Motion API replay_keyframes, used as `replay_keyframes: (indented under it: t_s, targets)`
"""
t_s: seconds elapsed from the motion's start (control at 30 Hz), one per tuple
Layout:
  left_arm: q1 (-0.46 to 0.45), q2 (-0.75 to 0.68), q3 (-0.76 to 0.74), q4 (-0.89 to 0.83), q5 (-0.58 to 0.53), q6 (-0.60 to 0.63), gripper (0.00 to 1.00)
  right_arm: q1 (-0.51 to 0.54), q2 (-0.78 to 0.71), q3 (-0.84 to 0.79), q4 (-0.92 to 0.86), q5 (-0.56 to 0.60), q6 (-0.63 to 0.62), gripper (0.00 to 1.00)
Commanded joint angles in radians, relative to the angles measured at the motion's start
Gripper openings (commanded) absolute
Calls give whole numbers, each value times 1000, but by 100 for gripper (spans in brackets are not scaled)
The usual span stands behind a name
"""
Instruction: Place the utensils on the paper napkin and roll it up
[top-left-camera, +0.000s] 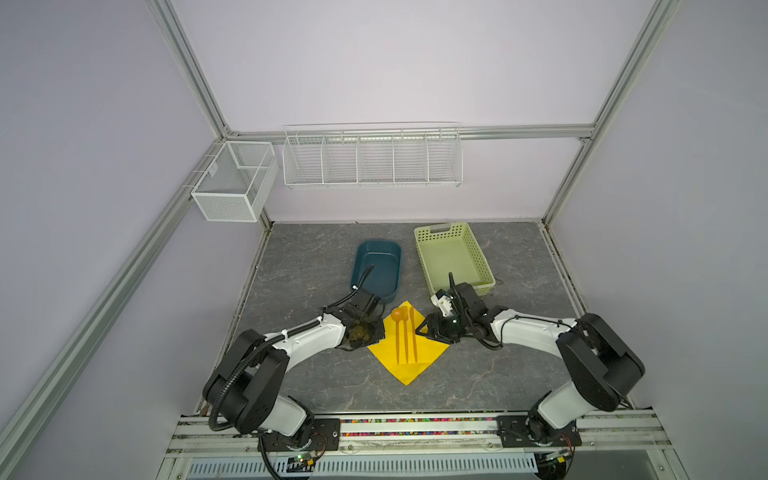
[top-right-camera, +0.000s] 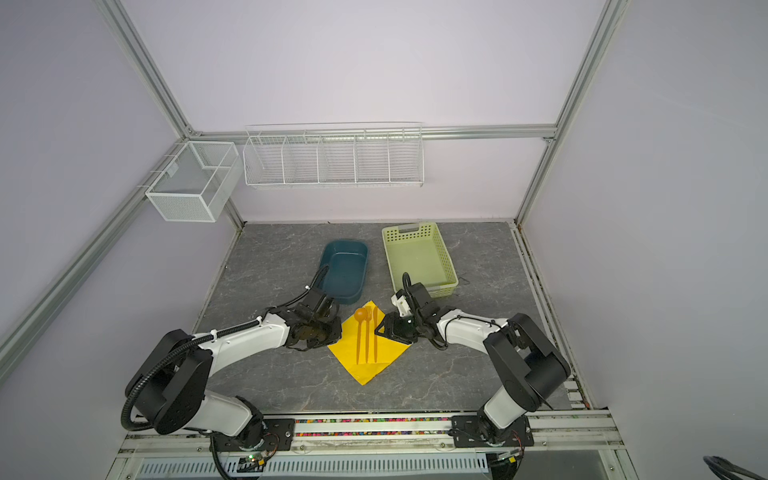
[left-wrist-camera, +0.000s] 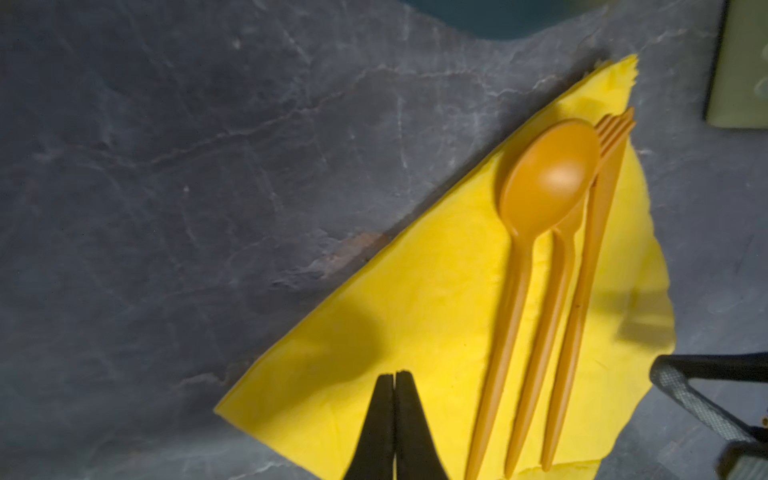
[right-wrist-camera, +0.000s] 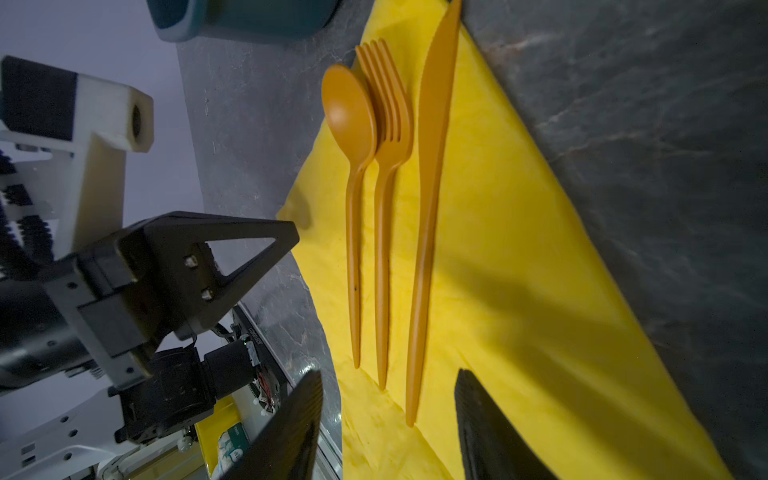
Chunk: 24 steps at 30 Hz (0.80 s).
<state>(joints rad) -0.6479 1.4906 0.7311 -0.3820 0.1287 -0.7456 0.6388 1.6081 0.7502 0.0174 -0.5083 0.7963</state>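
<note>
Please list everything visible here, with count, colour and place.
napkin: 1, yellow, table centre
spoon: 1, orange, on napkin, nearest left gripper
fork: 1, orange, on napkin, middle
knife: 1, orange, on napkin, nearest right gripper
tub: 1, dark blue, behind napkin
basket: 1, pale green, right of tub
wire rack: 1, white, back wall
mesh box: 1, white, left wall
table: 1, grey, underneath
left gripper: 1, black, shut, napkin's left edge
right gripper: 1, black, open, napkin's right edge
</note>
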Motion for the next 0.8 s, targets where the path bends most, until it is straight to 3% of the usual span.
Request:
replay_keyframes:
  t_s: [0.0,0.43,0.77]
  targets:
    - [4,27,-7,21,-1,-15,0,6,31,26,56,-38,23,51]
    - [4,48,-21,18,-3,-8,0,6,120,56,102,-79,37,44]
    - [4,39,-29,12,-4,-12,0,7,156,79,74,-72,27,45]
